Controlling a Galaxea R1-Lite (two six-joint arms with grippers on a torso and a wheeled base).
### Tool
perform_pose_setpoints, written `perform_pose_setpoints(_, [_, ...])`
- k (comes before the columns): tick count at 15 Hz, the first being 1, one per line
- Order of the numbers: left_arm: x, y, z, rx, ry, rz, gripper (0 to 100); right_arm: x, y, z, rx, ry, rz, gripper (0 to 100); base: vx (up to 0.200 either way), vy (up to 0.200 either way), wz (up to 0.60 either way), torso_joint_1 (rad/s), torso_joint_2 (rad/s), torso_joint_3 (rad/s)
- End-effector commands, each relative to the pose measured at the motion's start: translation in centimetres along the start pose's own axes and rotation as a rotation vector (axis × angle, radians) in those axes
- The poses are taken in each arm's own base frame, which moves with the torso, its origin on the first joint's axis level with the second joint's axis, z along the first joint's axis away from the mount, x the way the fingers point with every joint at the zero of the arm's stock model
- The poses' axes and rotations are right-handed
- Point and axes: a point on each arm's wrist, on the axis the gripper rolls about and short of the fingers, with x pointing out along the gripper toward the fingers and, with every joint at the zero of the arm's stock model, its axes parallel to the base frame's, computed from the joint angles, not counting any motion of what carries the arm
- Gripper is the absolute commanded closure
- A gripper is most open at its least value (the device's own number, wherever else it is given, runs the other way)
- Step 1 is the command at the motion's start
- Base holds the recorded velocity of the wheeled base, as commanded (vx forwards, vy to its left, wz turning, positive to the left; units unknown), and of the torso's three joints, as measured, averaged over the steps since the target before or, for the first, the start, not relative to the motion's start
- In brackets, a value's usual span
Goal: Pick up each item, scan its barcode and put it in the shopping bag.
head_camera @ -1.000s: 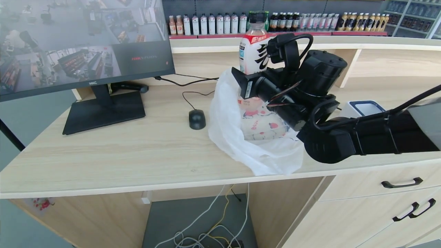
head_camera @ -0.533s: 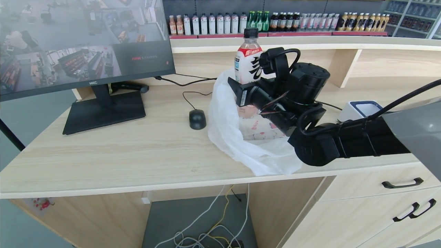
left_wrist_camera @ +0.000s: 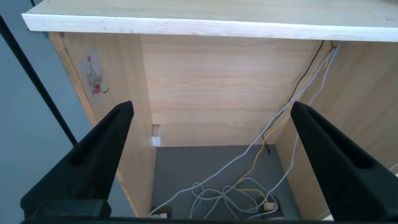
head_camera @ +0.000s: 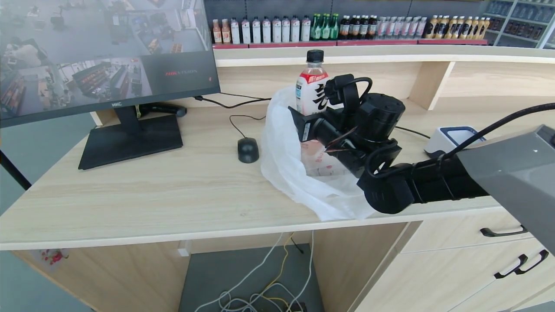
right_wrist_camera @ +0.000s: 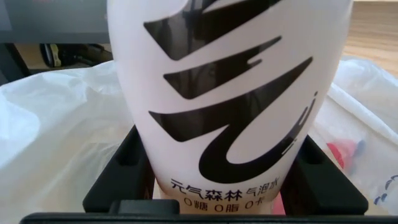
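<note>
Fingers [right_wrist_camera: 123, 167] of the right gripper [head_camera: 312, 123] pinch the lower body of a white drink bottle [head_camera: 310, 89], held upright over the open shopping bag [head_camera: 282, 164] at centre frame in the head view. A pink-printed pack [head_camera: 323, 164] already lies inside the bag, so at least one item looks done; the bottle is not yet released. Whether it has passed the scanner [head_camera: 451, 138], right of centre, cannot be told. Below the counter [head_camera: 173, 186] edge, the left gripper [left_wrist_camera: 211, 158] hangs with fingers spread, holding nothing.
</note>
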Motion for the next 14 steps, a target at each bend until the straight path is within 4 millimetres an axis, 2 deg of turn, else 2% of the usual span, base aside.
perform_pose_setpoints(1, [0.0, 0.0, 0.0, 0.000, 0.000, 0.000, 0, 0.1, 0.1, -0.8, 0.004, 0.013, 0.002, 100, 0.000, 0.000, 0.00, 0.000, 0.00, 0.000])
perform_pose_setpoints(9, [0.0, 0.0, 0.0, 0.000, 0.000, 0.000, 0, 0.2, 0.3, -2.1, 0.008, 0.006, 0.002, 100, 0.000, 0.000, 0.00, 0.000, 0.00, 0.000])
perform_pose_setpoints(14, [0.0, 0.0, 0.0, 0.000, 0.000, 0.000, 0, -0.8, 0.3, -3.4, 0.007, 0.037, 0.006, 100, 0.000, 0.000, 0.00, 0.000, 0.00, 0.000])
